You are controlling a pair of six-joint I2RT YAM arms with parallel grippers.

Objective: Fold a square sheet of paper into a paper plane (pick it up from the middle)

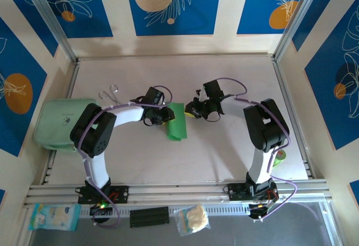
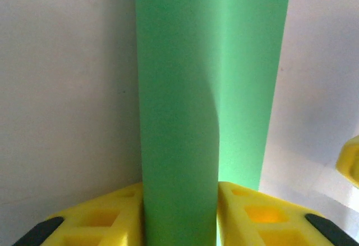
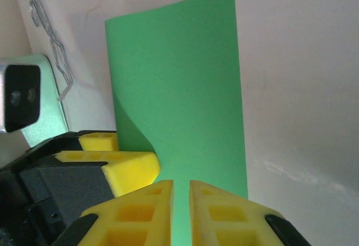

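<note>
The pale desk [image 1: 224, 145] carries a mint pouch [image 1: 59, 122] at its left edge. The two arms reach in from the near side and meet at mid-desk. Between them is the sheet [image 1: 176, 123], a narrow green strip running near to far. It is well apart from the pouch. I cannot tell whether its near end rests on the desk.

The left tool [image 1: 162, 115] is on the sheet's left side. In its wrist view the yellow fingers [image 2: 112, 218] stand on either side of the paper and are clamped on it. The paper there is bent over on itself in a soft curl. The right tool [image 1: 193, 110] comes in from the right. Its fingers [image 3: 140, 212] are almost together, with green showing in the thin gap, but no paper is pinched between them. A small wire clip [image 1: 109, 94] lies far left, beside the pouch.

As for progress, the sheet is picked up and held by the left tool only, and a first lengthwise fold seems started. No sharp crease shows. The nose corners, the wings and the centre ridge are all left to do, so the task is at an early stage.
</note>
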